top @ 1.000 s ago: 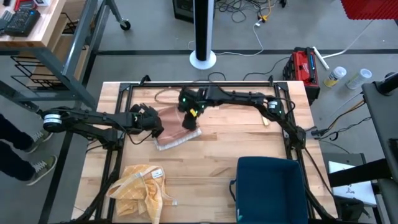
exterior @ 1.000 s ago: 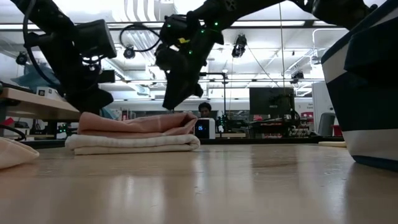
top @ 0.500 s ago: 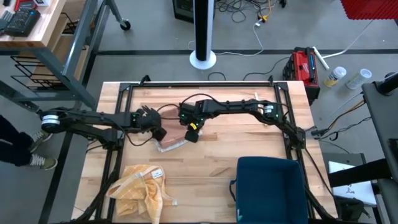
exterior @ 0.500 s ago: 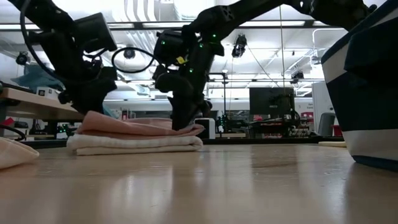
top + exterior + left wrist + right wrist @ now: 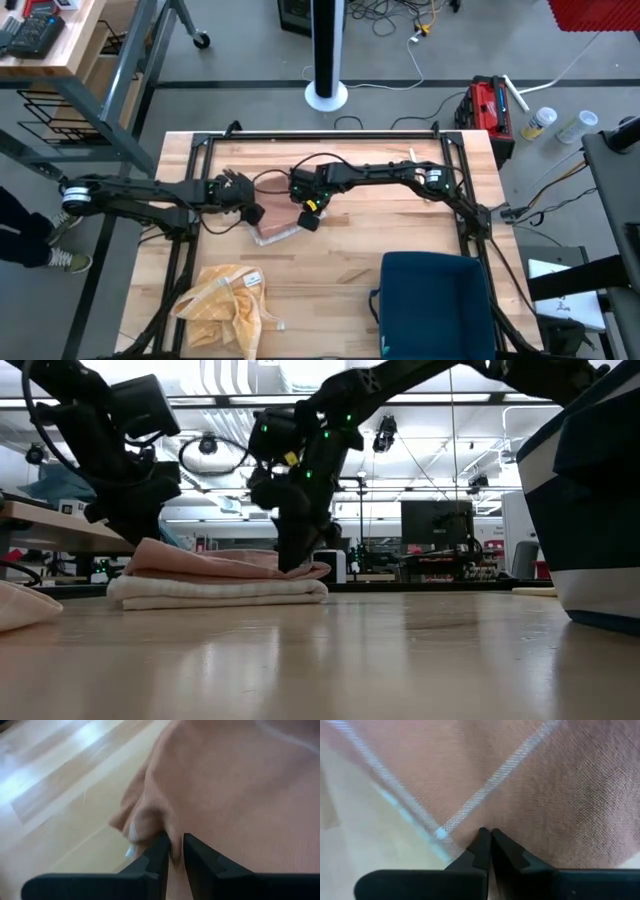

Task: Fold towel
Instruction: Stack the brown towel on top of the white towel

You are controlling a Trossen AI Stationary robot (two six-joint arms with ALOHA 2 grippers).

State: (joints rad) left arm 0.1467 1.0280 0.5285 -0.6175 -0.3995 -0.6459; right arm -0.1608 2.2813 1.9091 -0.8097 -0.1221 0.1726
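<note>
A pink towel (image 5: 278,228) lies folded in a flat stack (image 5: 215,578) on the wooden table, left of centre. My left gripper (image 5: 254,214) is at the towel's left end, shut on a bunched bit of cloth (image 5: 172,851). My right gripper (image 5: 309,220) stands on the towel's right end (image 5: 292,565), pointing steeply down. Its fingers are shut, with their tips at the cloth (image 5: 487,836) beside a pale stripe. My left gripper pinches a raised ridge of the pink cloth (image 5: 150,822) between its two fingers, at the towel's left end, slanting down from the table's left. How many layers it has I cannot tell. The towel's lower part rests on the table. My right gripper has its shut fingertips on the towel's top layer (image 5: 470,827), close to the right corner where a pale stripe runs. The fingers come from above, pointing down. One layer or several, I cannot tell. The towel lies flat on the table beneath it.
A crumpled yellow cloth (image 5: 225,300) lies near the table's front left. A dark blue bin (image 5: 435,300) stands at the front right, and it looms at the right of the low view (image 5: 590,490). A black metal frame (image 5: 330,133) runs along the table's far edge.
My right gripper has come down and toward the table's near edge onto the towel's right end. Its fingertips have gone from above the cloth down to the top layer. The towel stack has stayed in place.
</note>
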